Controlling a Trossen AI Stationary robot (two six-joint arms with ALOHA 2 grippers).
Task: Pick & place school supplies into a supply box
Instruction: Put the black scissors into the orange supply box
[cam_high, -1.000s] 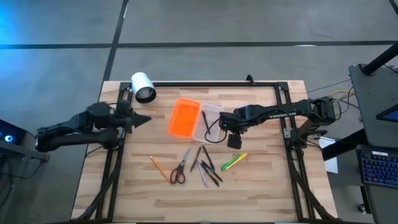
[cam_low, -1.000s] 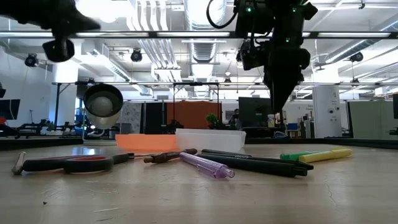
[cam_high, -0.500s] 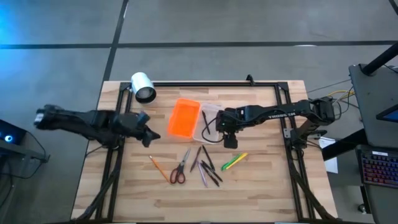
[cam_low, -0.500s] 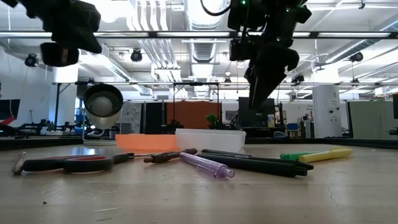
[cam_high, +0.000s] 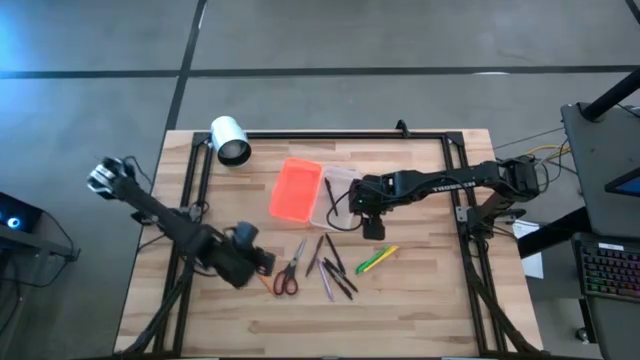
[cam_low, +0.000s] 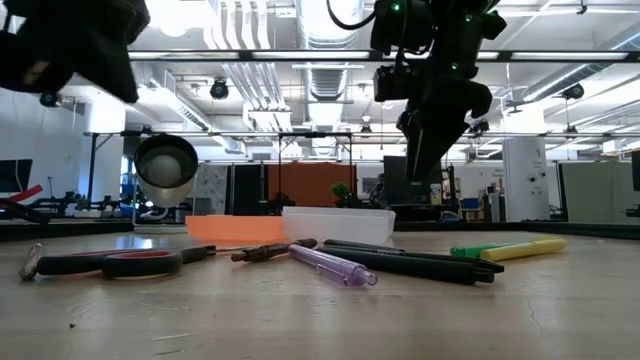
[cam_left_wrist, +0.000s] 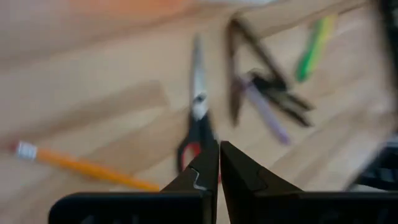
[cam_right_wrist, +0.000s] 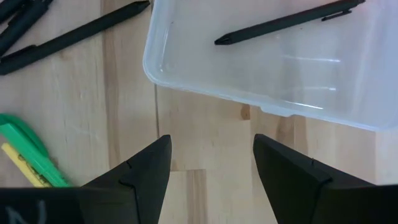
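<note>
The supply box lies open at mid-table: orange lid (cam_high: 297, 190) flat on the wood, clear tray (cam_high: 337, 197) beside it with one black pen (cam_right_wrist: 289, 22) inside. Red-handled scissors (cam_high: 289, 273), an orange pencil (cam_left_wrist: 81, 167), several dark pens (cam_high: 332, 266) and a yellow-green highlighter (cam_high: 377, 259) lie on the table nearer the front. My left gripper (cam_high: 265, 262) is shut and empty, above the pencil and scissors (cam_left_wrist: 198, 118). My right gripper (cam_high: 373, 226) is open and empty, above bare wood at the tray's near rim (cam_right_wrist: 261, 106).
A white cylinder (cam_high: 231, 140) lies at the far left corner. A black frame rail (cam_high: 340, 134) runs round the table's far and side edges. Bare wood lies along the near edge, in front of the supplies.
My left arm has swung from the table's left side toward the near edge and the right, and its gripper now hangs over the pencil and scissors. The supplies and the box have stayed where they were.
</note>
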